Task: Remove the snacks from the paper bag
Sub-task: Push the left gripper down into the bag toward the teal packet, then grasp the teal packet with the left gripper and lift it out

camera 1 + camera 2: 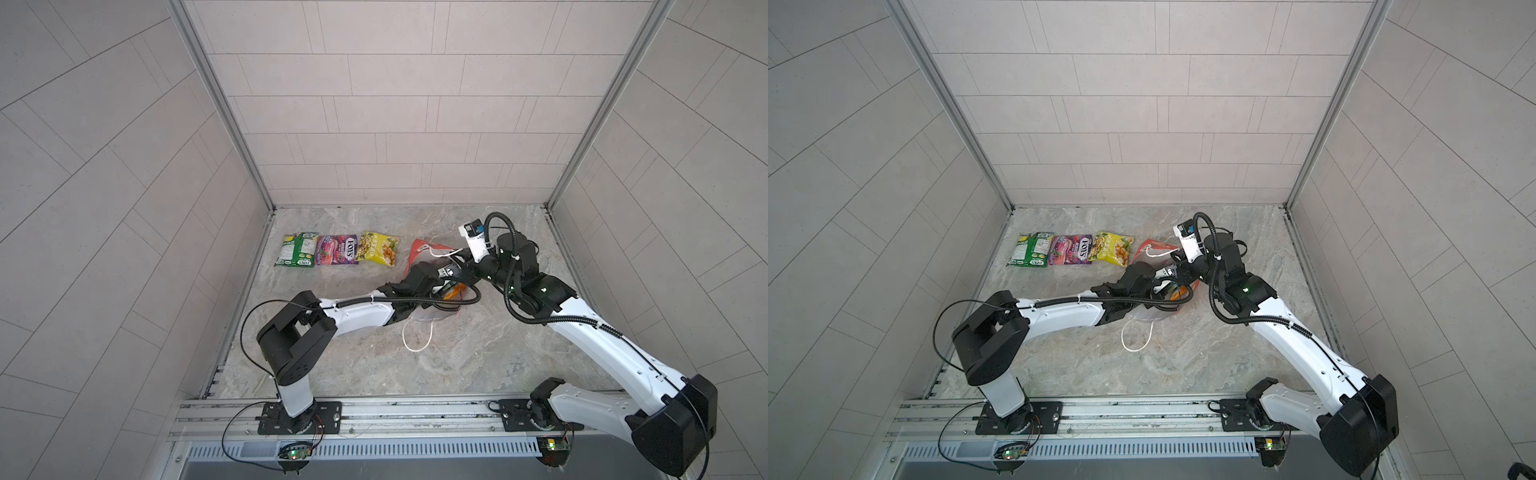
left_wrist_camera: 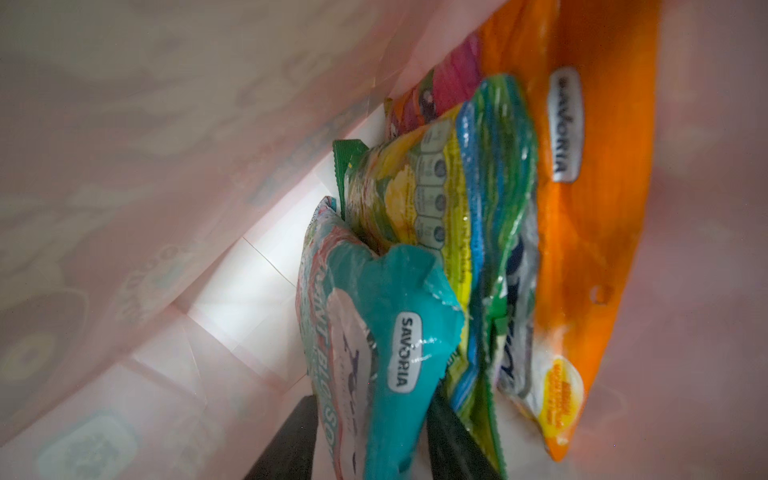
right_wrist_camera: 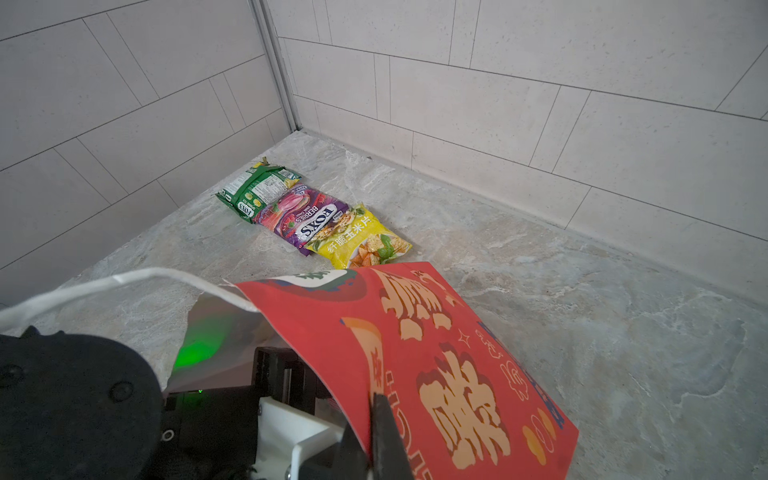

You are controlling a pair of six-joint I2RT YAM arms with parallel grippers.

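Note:
The red paper bag (image 1: 420, 250) lies tipped at mid-table, seen in both top views (image 1: 1143, 247). My right gripper (image 3: 375, 405) is shut on its red upper wall (image 3: 449, 357), holding the mouth up. My left gripper (image 2: 372, 399) is deep inside the bag's white interior (image 2: 232, 291). Its two dark fingers press either side of a teal snack packet (image 2: 390, 316). Beside that stand a yellow-green packet (image 2: 440, 187) and an orange one (image 2: 594, 232). Three snacks lie in a row on the table: green (image 1: 296, 250), purple (image 1: 336, 249) and yellow (image 1: 378, 248).
Tiled walls close in the marble table (image 1: 478, 353) on three sides, and the arms' mounting rail (image 1: 395, 415) runs along the front. One white cord handle (image 1: 417, 334) of the bag loops onto the table near the left forearm. The other (image 3: 124, 279) loops across the mouth beside the right gripper's fingers.

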